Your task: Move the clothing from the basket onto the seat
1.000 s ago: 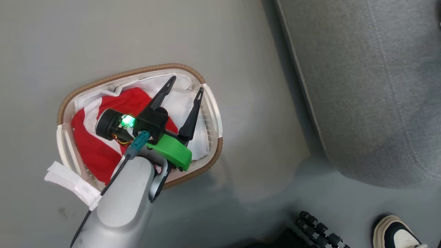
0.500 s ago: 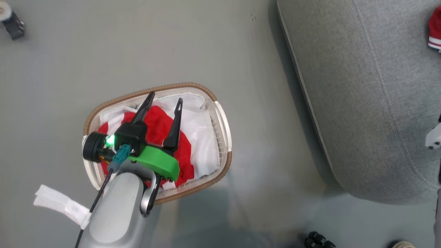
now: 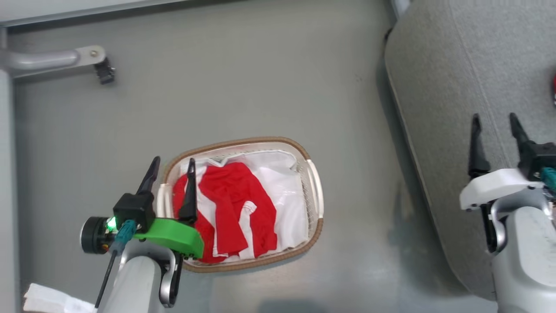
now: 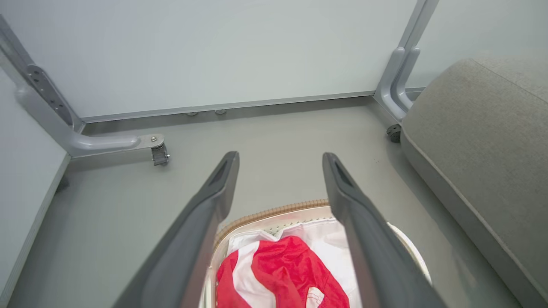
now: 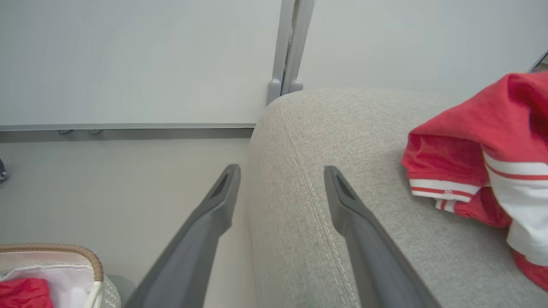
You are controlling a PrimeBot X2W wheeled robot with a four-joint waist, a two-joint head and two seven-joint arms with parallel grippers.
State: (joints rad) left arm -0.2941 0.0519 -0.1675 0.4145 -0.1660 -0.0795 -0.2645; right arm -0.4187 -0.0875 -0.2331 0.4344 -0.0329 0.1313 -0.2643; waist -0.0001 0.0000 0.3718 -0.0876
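Clothing: your target, the clothing point(image 3: 234, 204), is soft bright red fabric with broad white stripes, crumpled in a loose heap.
Where it lies: it sits inside the basket point(image 3: 243, 141), on top of a plain white cloth point(image 3: 286, 195) that shows along the far and right sides.
Basket: you have an oval white perforated tub with a brown braided rim, standing on the grey floor point(image 3: 260, 78), apart from the seat point(image 3: 434, 87).
Garment: a second red garment point(image 5: 471, 141) with white bands and a striped hem lies on the seat cushion, to the right of your right gripper's fingers.
Seat: grey woven cushion, rounded corner, double stitched seam.
Left gripper: your left gripper point(image 3: 173, 161) has its fingers spread with nothing between them. It hangs over the basket's left end, with one finger outside the rim and the other over the red fabric.
Right gripper: your right gripper point(image 3: 494, 117) is spread wide and empty, above the seat's left edge.
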